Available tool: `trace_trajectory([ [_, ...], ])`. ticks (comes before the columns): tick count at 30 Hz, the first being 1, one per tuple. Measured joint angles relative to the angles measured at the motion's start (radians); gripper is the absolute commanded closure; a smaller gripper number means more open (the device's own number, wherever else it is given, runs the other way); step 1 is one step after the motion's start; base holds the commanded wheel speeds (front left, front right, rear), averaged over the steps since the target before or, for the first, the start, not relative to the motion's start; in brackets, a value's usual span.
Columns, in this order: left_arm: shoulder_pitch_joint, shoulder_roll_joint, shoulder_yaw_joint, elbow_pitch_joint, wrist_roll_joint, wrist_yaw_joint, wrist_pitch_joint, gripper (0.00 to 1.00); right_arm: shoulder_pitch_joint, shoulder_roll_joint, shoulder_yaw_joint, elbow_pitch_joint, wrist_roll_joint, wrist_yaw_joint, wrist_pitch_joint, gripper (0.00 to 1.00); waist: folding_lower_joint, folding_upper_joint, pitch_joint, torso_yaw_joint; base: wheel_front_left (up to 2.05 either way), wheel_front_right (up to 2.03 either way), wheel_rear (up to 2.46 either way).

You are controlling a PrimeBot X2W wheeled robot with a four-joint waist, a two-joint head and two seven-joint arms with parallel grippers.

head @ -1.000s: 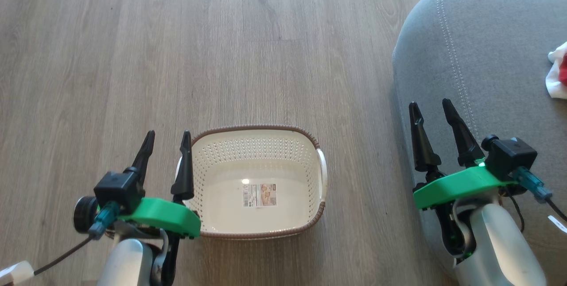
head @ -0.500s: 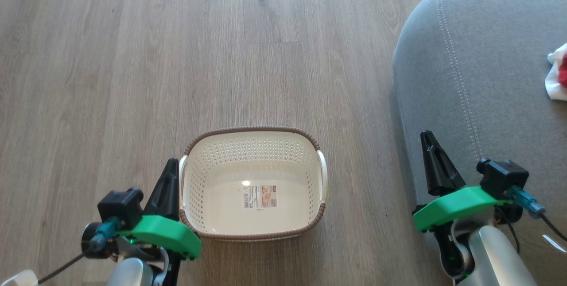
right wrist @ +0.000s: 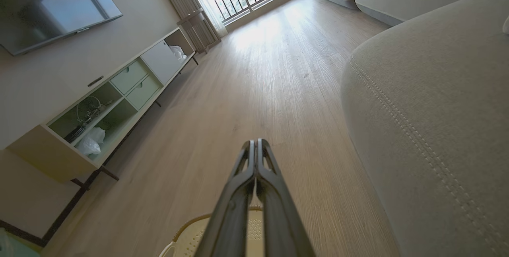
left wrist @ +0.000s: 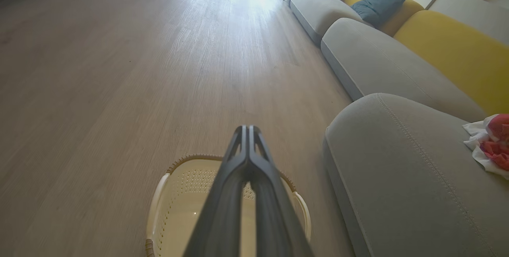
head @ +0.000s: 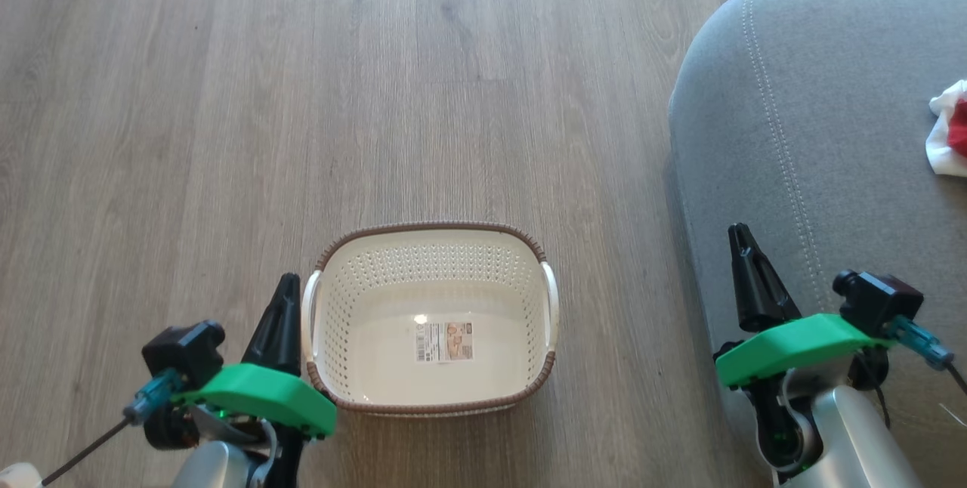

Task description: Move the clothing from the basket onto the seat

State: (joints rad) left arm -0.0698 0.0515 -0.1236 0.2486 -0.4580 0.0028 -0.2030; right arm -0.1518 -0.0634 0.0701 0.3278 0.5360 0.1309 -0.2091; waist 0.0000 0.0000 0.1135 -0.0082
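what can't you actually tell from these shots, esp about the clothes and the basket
Clothing on the seat: cut off by the right edge in the head and left wrist views, so I cannot tell whether it is one garment or two.
Label inside the basket: its print is too small to read in the head view.
Basket floor in the left wrist view: mostly hidden behind the shut left gripper and cut by the bottom edge.

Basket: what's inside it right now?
Inside the basket: a label on its bare floor. The clothing lies on the seat. The near wall's inner face is hidden by the rim.
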Motion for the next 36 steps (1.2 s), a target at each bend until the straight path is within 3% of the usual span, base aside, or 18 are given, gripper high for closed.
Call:
trace_trajectory([
  [36, 0.000, 0.001, 0.061, 0.009, -0.397, -0.043, 0.100, 1.00, 0.007, -0.002, -0.051, -0.015, 0.378, 0.000, 0.096, 1.00, 0.0000, 0.0000, -0.038, 0.003, 0.00, 0.00, 0.00],
])
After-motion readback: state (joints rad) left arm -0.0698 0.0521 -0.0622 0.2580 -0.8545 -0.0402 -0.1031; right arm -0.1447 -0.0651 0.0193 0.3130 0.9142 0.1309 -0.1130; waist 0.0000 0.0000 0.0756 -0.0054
